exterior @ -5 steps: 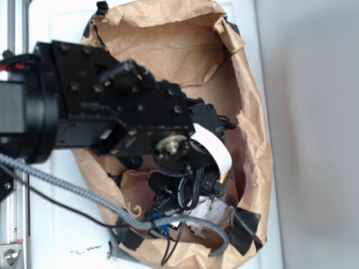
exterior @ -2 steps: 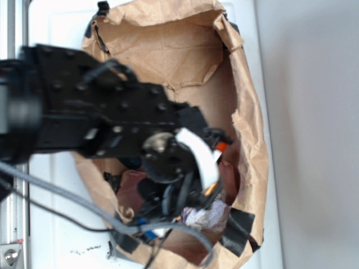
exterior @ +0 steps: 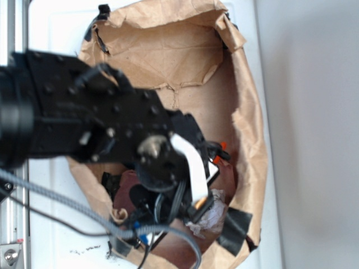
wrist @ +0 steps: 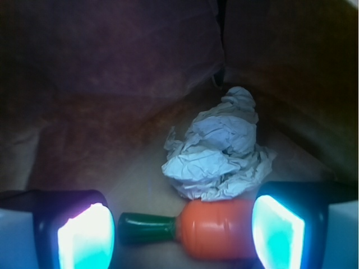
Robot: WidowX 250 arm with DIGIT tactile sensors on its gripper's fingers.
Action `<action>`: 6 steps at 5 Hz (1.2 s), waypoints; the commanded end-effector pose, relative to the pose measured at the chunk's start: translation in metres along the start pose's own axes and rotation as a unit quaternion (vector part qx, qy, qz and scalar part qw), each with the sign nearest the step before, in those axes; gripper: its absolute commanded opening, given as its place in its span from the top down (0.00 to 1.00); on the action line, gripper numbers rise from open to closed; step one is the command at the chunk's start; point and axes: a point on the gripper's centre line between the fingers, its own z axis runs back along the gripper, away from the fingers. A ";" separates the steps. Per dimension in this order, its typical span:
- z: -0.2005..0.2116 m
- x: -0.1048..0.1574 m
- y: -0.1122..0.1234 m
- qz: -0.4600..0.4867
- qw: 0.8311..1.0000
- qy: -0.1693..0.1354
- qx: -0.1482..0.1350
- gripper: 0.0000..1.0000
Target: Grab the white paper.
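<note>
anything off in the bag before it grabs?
The toy carrot lies between the open hand's fingers, with the white paper behind it; closing now would likely catch the carrot. The paper bag rim is torn and taped.

Looked like a robot test setup in a lab rather than a home. Plain white bench (exterior: pixel 56 235) with scuff marks near its left edge, beside a bare grey wall (exterior: pixel 320 134) on the right. Black robot arm (exterior: pixel 84 123) trailing a braided cable (exterior: pixel 61 202) and thin wires. Metal rail (exterior: pixel 17 28) along the left. Brown paper bag (exterior: pixel 168 50) patched with black tape (exterior: pixel 233 230), holding a toy carrot (wrist: pixel 219 227) and crumpled white paper (wrist: pixel 219 151) as props.
</note>
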 end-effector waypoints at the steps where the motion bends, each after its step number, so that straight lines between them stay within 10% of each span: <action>1: -0.020 0.029 -0.002 -0.018 0.999 -0.009 0.035 0.00; 3: -0.042 0.039 0.008 -0.017 0.998 0.015 0.064 0.00; 5: -0.034 0.039 0.013 -0.004 0.998 0.007 0.061 1.00; 6: -0.029 0.038 0.014 0.001 0.998 0.000 0.067 1.00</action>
